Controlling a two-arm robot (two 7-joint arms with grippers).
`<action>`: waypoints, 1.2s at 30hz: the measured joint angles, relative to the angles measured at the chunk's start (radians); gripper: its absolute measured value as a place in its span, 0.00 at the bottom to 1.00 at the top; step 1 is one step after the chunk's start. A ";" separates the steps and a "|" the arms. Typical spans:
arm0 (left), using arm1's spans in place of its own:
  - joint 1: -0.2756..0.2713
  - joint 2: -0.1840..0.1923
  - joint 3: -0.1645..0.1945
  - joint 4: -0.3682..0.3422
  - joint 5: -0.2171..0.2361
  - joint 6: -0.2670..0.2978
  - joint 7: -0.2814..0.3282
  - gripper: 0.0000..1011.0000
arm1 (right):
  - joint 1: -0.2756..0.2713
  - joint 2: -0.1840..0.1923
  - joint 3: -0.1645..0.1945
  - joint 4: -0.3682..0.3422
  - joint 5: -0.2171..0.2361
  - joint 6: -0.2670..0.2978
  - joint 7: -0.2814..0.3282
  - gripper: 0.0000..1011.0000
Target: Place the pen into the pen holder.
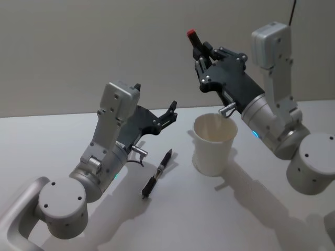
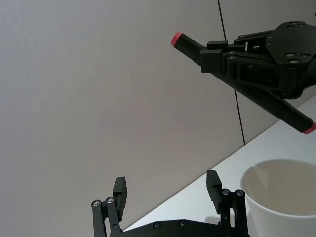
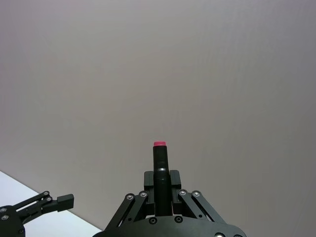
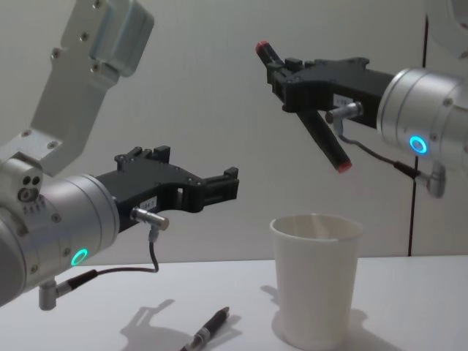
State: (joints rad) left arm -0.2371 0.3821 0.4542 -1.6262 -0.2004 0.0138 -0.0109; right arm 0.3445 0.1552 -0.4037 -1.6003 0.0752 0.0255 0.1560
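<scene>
The right gripper [image 4: 287,77], a black linkage claw on a silver wrist, pinches a red-tipped pen [image 4: 327,142] near its upper end, high above the table [image 1: 251,209]. The pen is a round, matte black barrel with a red cap at each end. It hangs at a slant, its lower tip in the air over the cup [image 1: 212,157] and well clear of the rim.

The cup is plain white paper with a rolled lip. It tapers downward and stands upright on the smooth, pale tabletop with its mouth open.

A slim pen [image 1: 157,173], dark and glossy with a clip, lies flat on the table just beside the cup on the robot's left, apart from it.

The left gripper [image 2: 167,187] hovers above that pen with its jaws spread wide and nothing between them. It is lower than the right gripper and is off to the left of the cup.

A bare grey wall backs the scene. There is free tabletop all round the cup, an open gap between the two grippers, and open air straight above the cup's mouth.
</scene>
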 joint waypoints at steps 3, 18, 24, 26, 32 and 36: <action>0.000 0.000 0.000 0.000 0.000 0.000 0.000 0.99 | -0.009 -0.002 -0.003 0.003 0.010 -0.009 -0.015 0.17; 0.000 0.000 0.000 0.000 0.000 0.000 0.000 0.99 | -0.017 -0.028 -0.020 0.057 0.015 -0.042 -0.053 0.17; 0.000 0.000 0.000 0.000 0.000 0.000 0.000 0.99 | -0.018 -0.035 -0.026 0.079 0.004 -0.049 -0.057 0.17; 0.000 0.000 0.000 0.000 0.000 0.000 0.000 0.99 | -0.020 -0.037 -0.028 0.086 0.001 -0.051 -0.057 0.17; 0.000 0.000 0.000 0.000 0.000 0.000 0.000 0.99 | -0.027 -0.039 -0.032 0.096 -0.006 -0.053 -0.056 0.17; 0.000 0.000 0.000 0.000 0.000 0.000 0.000 0.99 | -0.031 -0.039 -0.034 0.098 -0.008 -0.052 -0.055 0.17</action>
State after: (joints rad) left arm -0.2371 0.3821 0.4542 -1.6262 -0.2004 0.0139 -0.0109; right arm 0.3138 0.1163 -0.4375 -1.5022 0.0667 -0.0265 0.1010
